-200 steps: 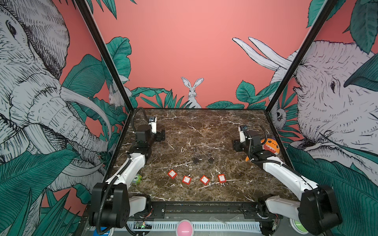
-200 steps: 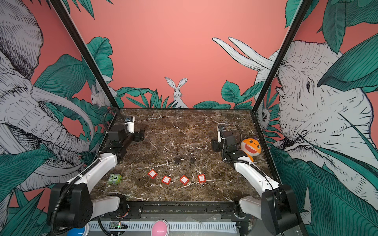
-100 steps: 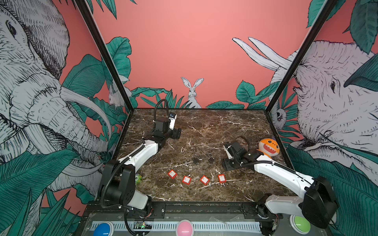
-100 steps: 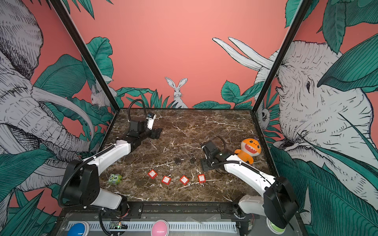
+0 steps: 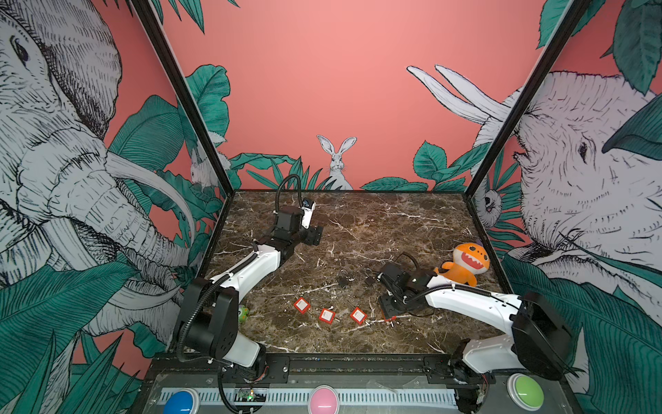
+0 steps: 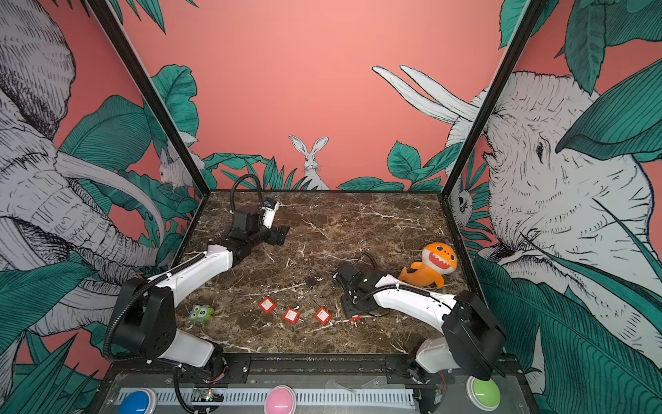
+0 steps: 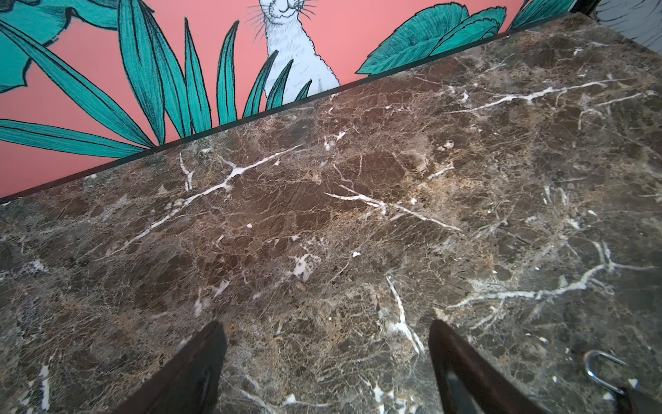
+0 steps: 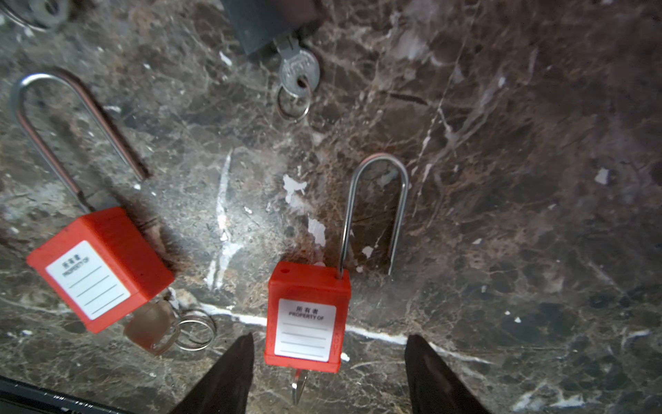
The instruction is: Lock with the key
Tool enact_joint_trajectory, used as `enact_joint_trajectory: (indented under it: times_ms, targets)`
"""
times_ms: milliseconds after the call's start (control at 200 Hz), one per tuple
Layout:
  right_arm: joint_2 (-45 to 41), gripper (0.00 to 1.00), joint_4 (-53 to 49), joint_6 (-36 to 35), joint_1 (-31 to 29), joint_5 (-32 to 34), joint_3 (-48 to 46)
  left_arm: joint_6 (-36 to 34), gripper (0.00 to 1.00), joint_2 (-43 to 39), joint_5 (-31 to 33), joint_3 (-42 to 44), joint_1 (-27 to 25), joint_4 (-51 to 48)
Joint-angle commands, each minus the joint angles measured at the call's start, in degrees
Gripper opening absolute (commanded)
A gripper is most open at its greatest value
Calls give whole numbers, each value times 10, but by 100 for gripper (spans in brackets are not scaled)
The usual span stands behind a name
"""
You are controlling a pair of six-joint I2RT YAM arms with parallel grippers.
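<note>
The rightmost red padlock (image 8: 306, 322) lies flat on the marble with its long shackle (image 8: 376, 200) open, one leg out of the body. A key (image 8: 299, 387) sticks out of its base. My right gripper (image 8: 329, 337) hangs just over it, open, the body's lower end between the two fingers (image 8: 229, 376) and touching neither. In both top views the right gripper (image 5: 389, 304) (image 6: 353, 304) covers most of this padlock. My left gripper (image 5: 313, 234) (image 7: 326, 322) is open and empty above bare marble at the back left.
Three more red padlocks (image 5: 301, 305) (image 5: 326, 315) (image 5: 358, 315) lie in a row to the left, the nearest (image 8: 96, 269) with a brass key (image 8: 152, 331). Two black padlocks (image 5: 344, 279) (image 5: 369, 277) lie behind them. An orange plush (image 5: 465, 267) sits right, a green toy (image 6: 201, 313) left.
The right arm swung from the right side down and inward over the rightmost red padlock. The left arm reached from the left wall toward the back middle. Both grippers stayed open.
</note>
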State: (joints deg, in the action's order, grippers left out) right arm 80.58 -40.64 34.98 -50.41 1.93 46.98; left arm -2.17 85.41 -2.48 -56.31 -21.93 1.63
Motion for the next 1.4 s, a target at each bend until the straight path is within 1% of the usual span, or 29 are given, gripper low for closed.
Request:
enact_joint_trajectory:
  times_ms: [0, 230, 355, 525, 645, 805, 875, 910, 996, 1011, 1051, 1091, 1126, 1176, 1256, 1271, 1291, 1331, 1391]
  targets:
    - [17, 65, 5, 19, -12, 19, -6, 13, 89, -4, 1, 1, -5, -7]
    - [47, 62, 14, 15, -21, 26, -5, 16, 90, 1, 8, -1, -6, -6]
    - [65, 58, 24, 15, -25, 20, -13, 10, 91, 2, 10, -2, -7, -12]
    - [75, 54, 27, 7, -26, 29, -14, 9, 91, 1, 15, -4, -7, -15]
    - [87, 48, 21, -10, -27, 35, -6, 6, 91, 3, 18, -10, -8, -22]
    - [86, 33, 9, -33, -32, 42, 9, 0, 91, 2, 18, -15, -7, -24]
    - [80, 27, -7, -56, -32, 50, 28, -8, 91, 0, 12, -14, -8, -22]
    - [74, 25, -20, -71, -33, 60, 40, -16, 91, 0, 3, -13, -8, -18]
    - [51, 25, -37, -134, -31, 64, 67, -44, 90, -8, -54, -11, -8, -16]
    - [45, 25, -32, -156, -31, 50, 70, -49, 90, -10, -68, -10, -8, -15]
    - [25, 21, -15, -230, -27, 0, 76, -64, 88, -15, -110, -5, -8, -6]
    - [11, 18, -15, -271, -25, -11, 85, -78, 85, -23, -153, 6, -8, 12]
    - [-6, 14, -15, -307, -20, -7, 95, -88, 82, -31, -184, 20, -7, 35]
    - [-22, 14, -10, -348, -8, -18, 103, -105, 82, -46, -226, 42, -6, 67]
    - [-47, 14, 2, -418, 15, -31, 114, -143, 81, -72, -310, 87, -6, 136]
    - [-51, 14, 4, -430, 19, -30, 116, -144, 82, -76, -315, 94, -6, 150]
    - [-54, 14, 6, -445, 24, -30, 120, -145, 82, -80, -347, 101, -7, 161]
    - [-61, 14, 13, -477, 37, -36, 126, -161, 81, -84, -384, 105, -6, 160]
    - [-67, 14, 23, -523, 57, -51, 140, -194, 80, -82, -433, 89, -7, 113]
